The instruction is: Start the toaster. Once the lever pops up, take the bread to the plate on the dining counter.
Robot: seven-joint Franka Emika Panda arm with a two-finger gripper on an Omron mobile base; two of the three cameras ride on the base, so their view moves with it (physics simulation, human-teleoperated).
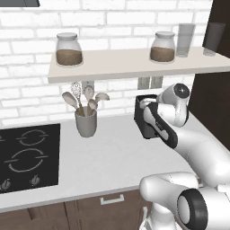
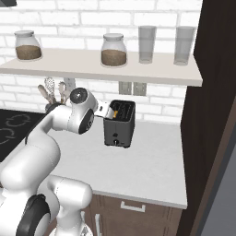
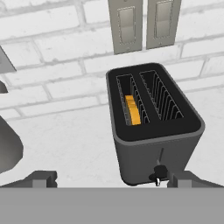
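- Your toaster [image 3: 154, 131] stands on the white worktop [image 2: 152, 161], near the brick wall below two wall outlets [image 3: 142, 24].
- The bread [image 3: 132, 110] sits down in its left slot.
- Your gripper [image 3: 111, 178] hovers above the toaster's front, jaws spread wide, holding nothing.

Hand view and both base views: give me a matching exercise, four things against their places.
1. dark grey boxy toaster
2. golden-tan bread slice
3. grey utensil cup
4. glass jar of brown grains

a. on the wall shelf
b. in the toaster's left slot
c. beside the black hob
d. below the wall sockets

Pairs: 1-d, 2-b, 3-c, 4-a
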